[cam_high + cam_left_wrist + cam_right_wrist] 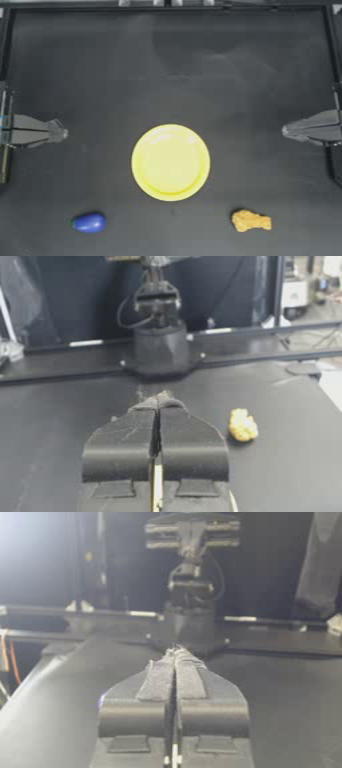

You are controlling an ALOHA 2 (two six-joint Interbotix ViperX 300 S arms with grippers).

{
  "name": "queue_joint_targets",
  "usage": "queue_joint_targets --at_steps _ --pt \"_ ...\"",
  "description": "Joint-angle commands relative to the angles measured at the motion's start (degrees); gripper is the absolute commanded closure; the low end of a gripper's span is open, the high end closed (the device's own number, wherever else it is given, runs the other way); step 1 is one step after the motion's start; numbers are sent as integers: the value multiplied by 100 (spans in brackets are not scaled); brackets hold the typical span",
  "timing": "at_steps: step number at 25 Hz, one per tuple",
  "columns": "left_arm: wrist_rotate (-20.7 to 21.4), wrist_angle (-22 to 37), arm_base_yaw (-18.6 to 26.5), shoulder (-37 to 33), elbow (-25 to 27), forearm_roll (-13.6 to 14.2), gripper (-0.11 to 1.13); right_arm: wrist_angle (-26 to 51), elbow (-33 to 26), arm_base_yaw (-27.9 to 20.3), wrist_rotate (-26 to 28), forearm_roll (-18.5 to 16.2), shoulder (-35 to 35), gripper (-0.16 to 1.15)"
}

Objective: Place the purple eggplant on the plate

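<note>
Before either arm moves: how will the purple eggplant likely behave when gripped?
The purple eggplant looks smooth and glossy, so it may slip between jaws. Its rounded egg shape suggests it could roll if nudged. It is small beside the plate, so probably light. Left gripper and right gripper sit parked, shut.

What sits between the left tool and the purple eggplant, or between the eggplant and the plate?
Nothing visible. In the top view only bare table separates the left tool, parked at the left edge, from the purple eggplant, and the eggplant from the plate. The orange nugget lies beyond the plate, off both paths.
</note>
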Motion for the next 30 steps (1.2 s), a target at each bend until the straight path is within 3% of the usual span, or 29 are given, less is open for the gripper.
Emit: queue_joint_targets --at_steps 1,4,5,6,9,11,20,22,27,30 --pt "-18 9 0 35 -114 -53 51 18 -141 0 -9 -158 35 48" --pt "-35 18 -18 44 -114 -105 0 88 -158 0 0 -167 62 9" --pt "-26 35 -18 44 -123 -123 -8 97 -158 0 9 -158 62 -2" --pt "-26 105 -18 44 -123 -123 -8 114 -158 0 0 -141 62 -11" --pt "-35 369 -18 44 -176 -123 4 202 -167 0 9 -158 62 -1" --pt "-44 571 -18 44 -229 -141 1 229 -167 -9 9 -141 62 0" --pt "-53 2962 -26 149 -870 -721 -1 448 -272 -97 35 -132 62 -2" --pt "-105 3375 -18 272 -984 -747 -1 492 -290 -97 53 -132 62 -2" --pt "-466 3999 -26 809 -1195 -642 0 554 -299 -97 62 -35 62 -2" --pt "-791 4201 -167 1107 -1318 -343 0 615 -290 -105 62 26 62 -2"
